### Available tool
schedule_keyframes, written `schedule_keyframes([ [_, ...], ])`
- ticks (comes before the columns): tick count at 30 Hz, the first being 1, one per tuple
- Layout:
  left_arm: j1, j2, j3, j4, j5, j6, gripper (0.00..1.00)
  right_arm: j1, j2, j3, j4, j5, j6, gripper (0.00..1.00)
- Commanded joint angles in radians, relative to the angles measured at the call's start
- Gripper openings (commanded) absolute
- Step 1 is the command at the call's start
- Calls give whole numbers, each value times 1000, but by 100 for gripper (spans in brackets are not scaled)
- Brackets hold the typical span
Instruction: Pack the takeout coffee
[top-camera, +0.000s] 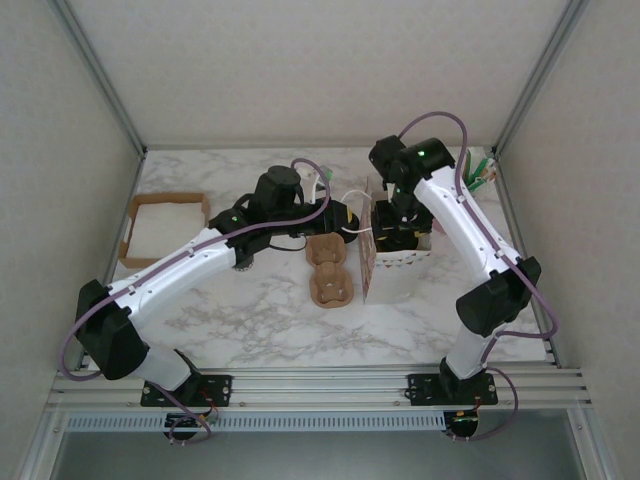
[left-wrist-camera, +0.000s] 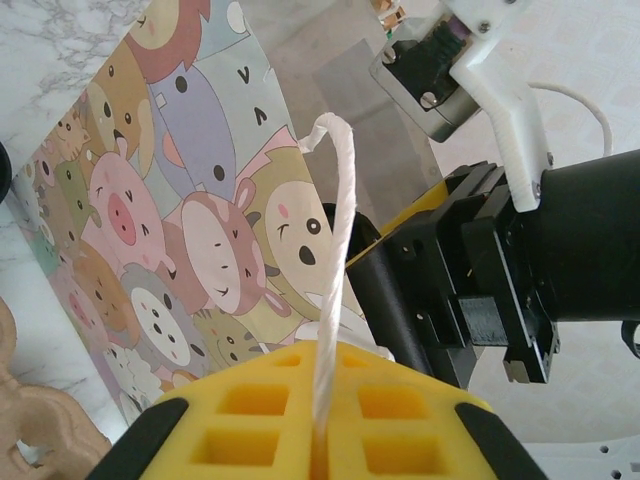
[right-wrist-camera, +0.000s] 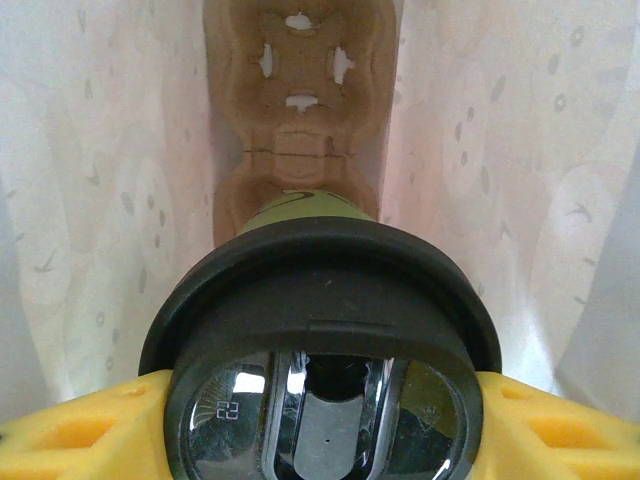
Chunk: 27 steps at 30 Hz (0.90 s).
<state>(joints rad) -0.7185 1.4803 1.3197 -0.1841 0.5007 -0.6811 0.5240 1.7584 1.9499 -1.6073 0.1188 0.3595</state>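
Left gripper (left-wrist-camera: 320, 440) pinched shut on bag (left-wrist-camera: 180, 230) handle (left-wrist-camera: 335, 250). Right gripper (right-wrist-camera: 320, 430) clamps coffee (right-wrist-camera: 310, 205) at its lid (right-wrist-camera: 320, 290), inside bag, above carrier (right-wrist-camera: 295, 100). Bag stands on table (top-camera: 250, 320) beside second carrier (top-camera: 330, 272).

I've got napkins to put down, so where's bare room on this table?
Bare marble runs along the near edge, in front of the cardboard carrier. Another patch lies back left, behind the shallow box. The middle is crowded: left gripper shut on the string handle of the bag, right gripper holding the lidded cup inside it.
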Motion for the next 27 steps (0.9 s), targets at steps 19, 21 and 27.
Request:
schedule_keyframes([
  [19, -1, -9, 7, -15, -70, 25, 9, -9, 52, -37, -141, 9, -7, 65],
  [21, -2, -1, 9, -10, -68, 22, 9, -9, 49, -46, -132, 7, -8, 65],
  [27, -1, 13, 18, -11, -72, 18, 9, -10, 34, -63, -103, -2, -17, 65],
])
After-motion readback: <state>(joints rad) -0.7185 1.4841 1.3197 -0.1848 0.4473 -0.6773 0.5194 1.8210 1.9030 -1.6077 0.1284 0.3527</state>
